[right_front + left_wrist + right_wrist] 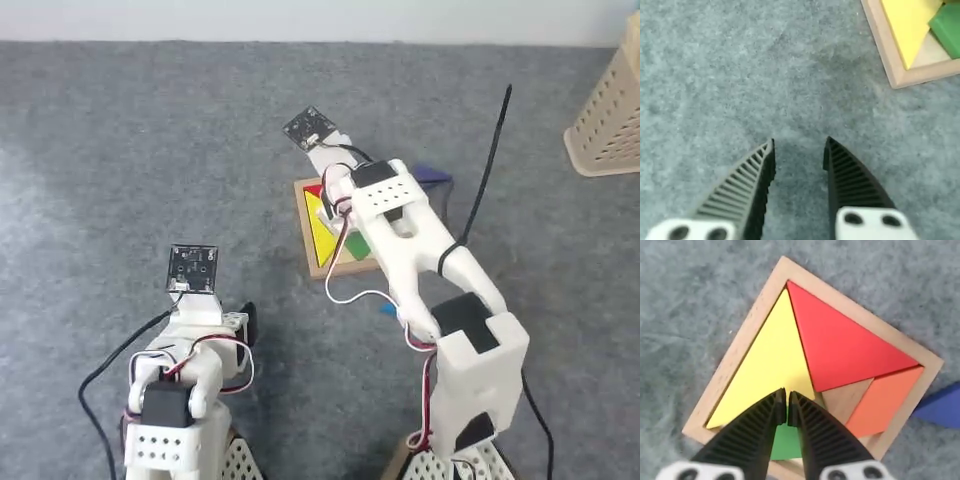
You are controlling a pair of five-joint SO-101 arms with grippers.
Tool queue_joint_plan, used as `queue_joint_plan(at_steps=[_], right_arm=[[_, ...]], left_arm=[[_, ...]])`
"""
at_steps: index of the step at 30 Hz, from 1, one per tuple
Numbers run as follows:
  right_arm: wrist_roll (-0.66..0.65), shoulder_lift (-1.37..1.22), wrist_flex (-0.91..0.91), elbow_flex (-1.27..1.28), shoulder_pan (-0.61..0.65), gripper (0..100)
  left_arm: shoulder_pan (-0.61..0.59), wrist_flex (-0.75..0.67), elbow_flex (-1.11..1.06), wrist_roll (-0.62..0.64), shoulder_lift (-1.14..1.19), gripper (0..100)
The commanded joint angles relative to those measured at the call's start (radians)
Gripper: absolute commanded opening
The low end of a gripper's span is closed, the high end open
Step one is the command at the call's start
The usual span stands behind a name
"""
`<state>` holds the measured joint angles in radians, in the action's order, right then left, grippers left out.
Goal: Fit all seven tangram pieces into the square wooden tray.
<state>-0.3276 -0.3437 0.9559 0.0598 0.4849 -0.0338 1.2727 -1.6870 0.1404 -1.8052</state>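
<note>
1. Table (150,150): grey carpet surface. Basket (612,110) at 2 o'clock, far edge.

2. Tray (736,346): table centre, under my R arm. My L arm sits approx. 7 o'clock of it, well apart.

3. Pieces seated, high view ref.: red triangle (835,347) at 11 o'clock, yellow triangle (770,365) at 9 o'clock, edges touching. Orange piece (885,400) touches the red one. Green piece (786,442) at 5 o'clock. Bare wood gap (842,402) between red, orange and green. So 4 of 7 seen in; est. about half done.

4. Blue piece (942,407): on carpet, just beside tray, 2 o'clock. Small blue item (388,309) at 5 o'clock of tray: cannot ID.

5. Right gripper (786,392): clenched, nothing between the tips, over the yellow/green border.

6. Left gripper (797,145): released, jaws spread, over bare carpet.

FAULTS, likely:
- R jaws low over seated pcs. A sideways sweep could catch an edge and lift yellow or green out.
- Tray loose on carpet. A push at the rim would prob. slide or rotate it, so pick coords go stale.
- Blue piece lies flat on pile. Poor purchase; it may slip at pickup.
- Gap is narrow. A misrotated piece would jam or ride up on its neighbours.
</note>
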Motion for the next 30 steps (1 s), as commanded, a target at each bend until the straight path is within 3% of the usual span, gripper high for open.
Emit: queue_joint_plan(at_steps=[1,12,18,23,30], right_arm=[[-0.018,0.025,0.013,0.029,0.019,0.9],[-0.017,0.211,-0.059,0.209,0.007,0.9],[0.123,0.455,-0.048,0.315,-0.084,4.3],[0.1,0.429,0.028,0.333,-0.196,20.9],[0.124,0.275,-0.05,0.282,-0.24,19.1]], left_arm=[[-0.003,-0.006,0.002,0.006,-0.02,15],[-0.003,-0.006,0.002,0.006,-0.02,15],[-0.003,-0.006,0.002,0.006,-0.02,15],[-0.003,-0.006,0.002,0.006,-0.02,15],[-0.003,-0.006,0.002,0.006,-0.02,15]])
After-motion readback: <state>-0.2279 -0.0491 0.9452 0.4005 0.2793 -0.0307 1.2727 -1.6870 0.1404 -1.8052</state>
